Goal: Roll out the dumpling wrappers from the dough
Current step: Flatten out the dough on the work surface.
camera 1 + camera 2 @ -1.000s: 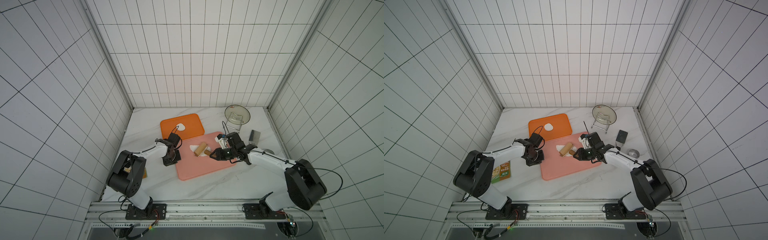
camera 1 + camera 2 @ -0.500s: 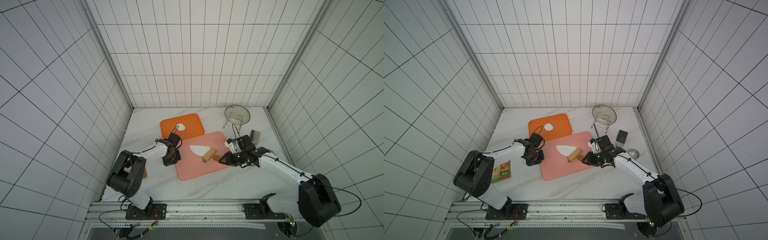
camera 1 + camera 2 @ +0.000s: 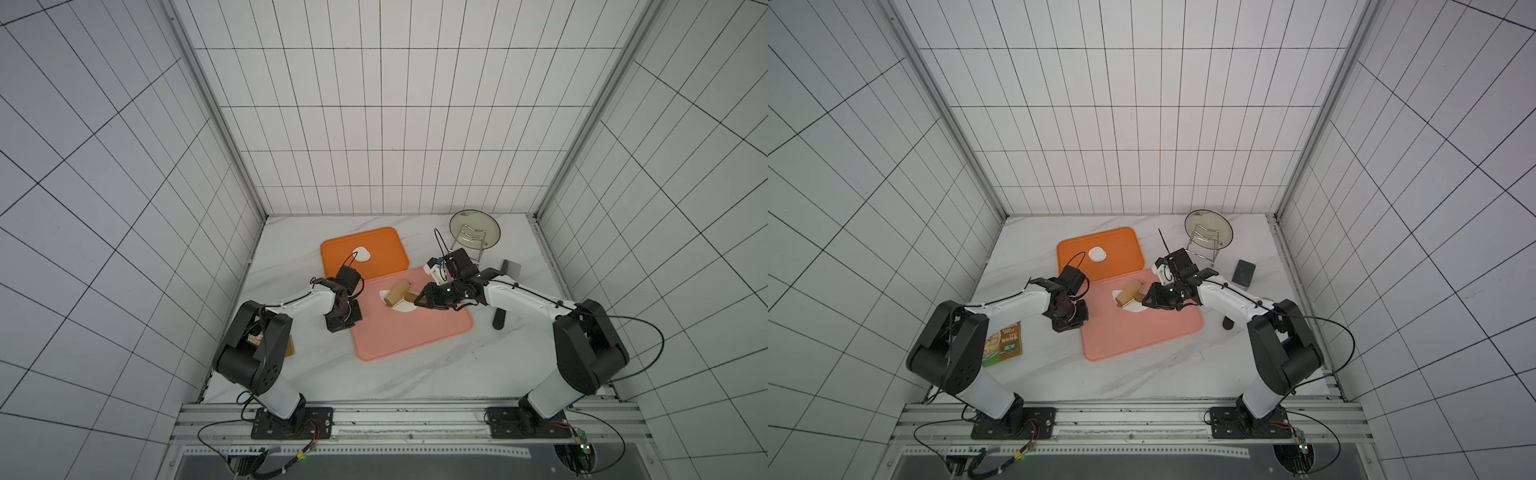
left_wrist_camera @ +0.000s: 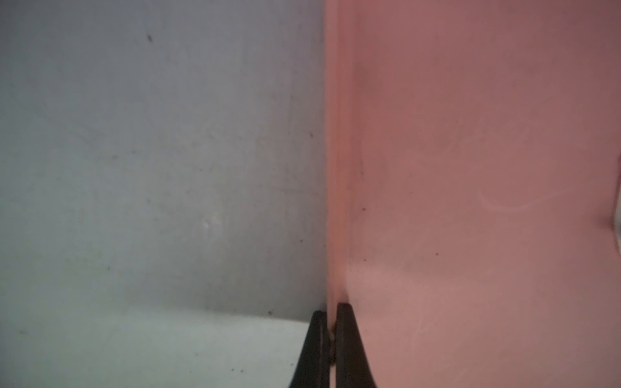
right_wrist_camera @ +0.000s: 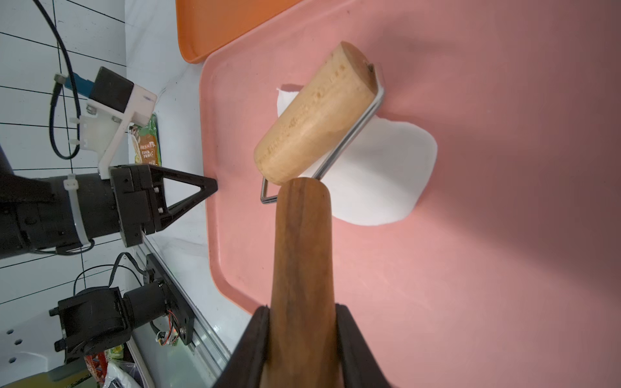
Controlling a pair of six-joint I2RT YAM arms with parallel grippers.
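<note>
**Thin dough (image 5: 379, 174) under roller (image 5: 312, 114) on pink tray (image 5: 470, 268)**

Lies smooth, white and uneven-edged on the tray's far half, partly beneath the pale, grainy wooden cylinder and its wire yoke. Clasped around the dark, rounded wooden handle (image 5: 302, 252) by the right gripper (image 5: 302, 307). Pinched at the tray's raised rim by the left gripper (image 4: 331, 310), beside mottled marble tabletop (image 4: 151, 168).

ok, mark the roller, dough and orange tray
roller (image 5: 312, 116), right wrist view, middle of the wooden drum
dough (image 5: 379, 174), right wrist view, flat white middle
orange tray (image 3: 386, 251), in a top view, bare floor
</note>
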